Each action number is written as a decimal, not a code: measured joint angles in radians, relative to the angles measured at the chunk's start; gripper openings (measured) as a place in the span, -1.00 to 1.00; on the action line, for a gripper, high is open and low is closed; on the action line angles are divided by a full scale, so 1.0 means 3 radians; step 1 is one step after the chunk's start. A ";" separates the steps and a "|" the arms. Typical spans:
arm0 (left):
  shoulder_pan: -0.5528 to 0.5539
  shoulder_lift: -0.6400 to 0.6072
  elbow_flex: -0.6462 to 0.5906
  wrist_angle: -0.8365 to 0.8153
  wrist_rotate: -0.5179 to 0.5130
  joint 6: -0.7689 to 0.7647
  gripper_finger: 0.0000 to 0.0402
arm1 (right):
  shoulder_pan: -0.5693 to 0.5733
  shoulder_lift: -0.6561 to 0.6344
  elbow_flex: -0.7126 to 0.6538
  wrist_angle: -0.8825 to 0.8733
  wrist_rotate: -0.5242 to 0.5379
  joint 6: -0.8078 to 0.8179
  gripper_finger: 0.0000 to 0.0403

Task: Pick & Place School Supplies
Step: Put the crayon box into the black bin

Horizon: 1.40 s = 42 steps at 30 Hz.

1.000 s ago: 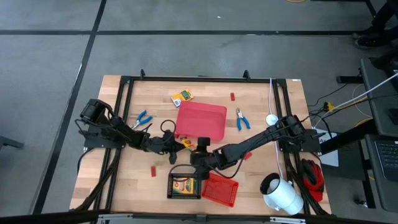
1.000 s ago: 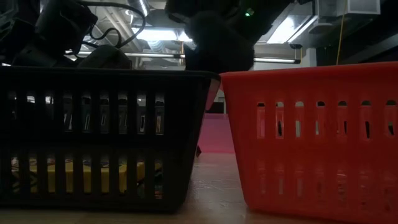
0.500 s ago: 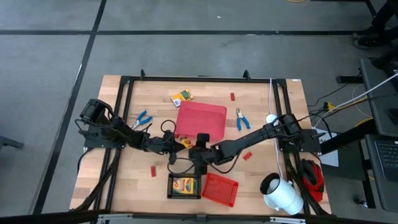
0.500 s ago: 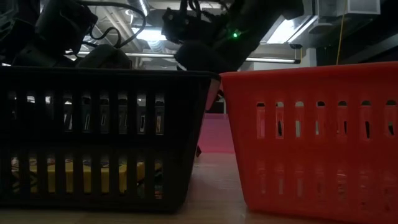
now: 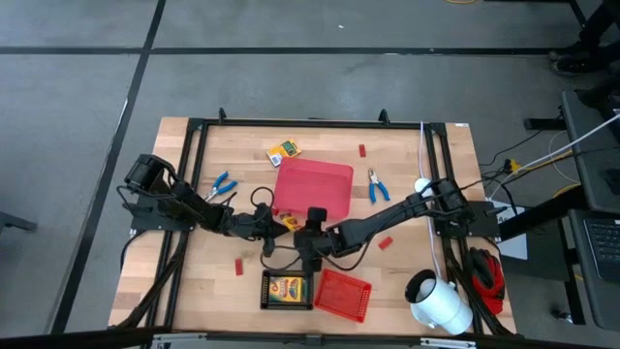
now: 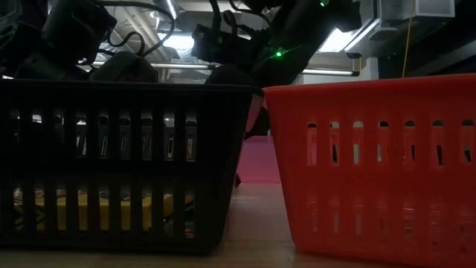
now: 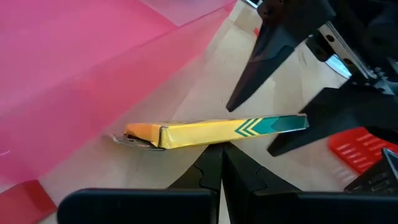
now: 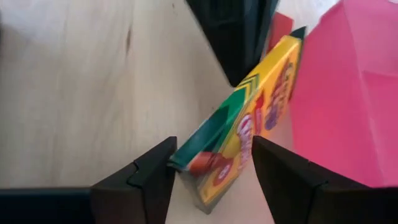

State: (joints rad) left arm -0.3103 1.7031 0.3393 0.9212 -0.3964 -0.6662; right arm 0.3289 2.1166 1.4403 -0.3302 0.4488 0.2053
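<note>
A flat yellow-and-green card box (image 5: 290,223) stands tilted on one long edge on the wood, just near the red tray (image 5: 313,187). My left gripper (image 5: 278,224) reaches it from the table's left, shut (image 7: 216,163). My right gripper (image 5: 301,229) comes from the right and is open. Its fingers (image 8: 152,177) stand on either side of the box's green end (image 8: 214,124); whether they touch it I cannot tell. A second card box (image 5: 284,150), two blue-handled pliers (image 5: 223,184) (image 5: 377,184) and small red blocks (image 5: 362,150) (image 5: 239,267) (image 5: 385,242) lie on the table. My left gripper presses its shut fingertips (image 7: 214,155) against the card box's long lower edge near its middle (image 7: 211,140). The fingers come nearly level from the table's left, ending at the box's near long edge. The box stays on the table on that edge, tipped up.
A black mesh basket (image 5: 287,289) holding another yellow box and a red mesh basket (image 5: 343,294) stand at the near edge and fill the low view (image 6: 119,164) (image 6: 372,164). A white roll (image 5: 438,301) and cables lie at the right rim.
My right gripper has moved from above the baskets toward the table's far edge and slightly left, up to the card box, and its fingers now straddle the box's green end. The left gripper and the box have kept their place.
</note>
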 joint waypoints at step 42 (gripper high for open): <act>-0.1190 -0.1184 -0.0013 -0.1862 -0.0604 -0.0653 -0.99 | 0.0677 -0.0631 -0.0006 0.0052 -0.0587 0.0442 -0.80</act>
State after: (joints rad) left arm -0.6674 1.3479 0.3355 0.3625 -0.5777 -0.8621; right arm 0.5320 1.9274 1.4384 -0.3145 0.2727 0.3378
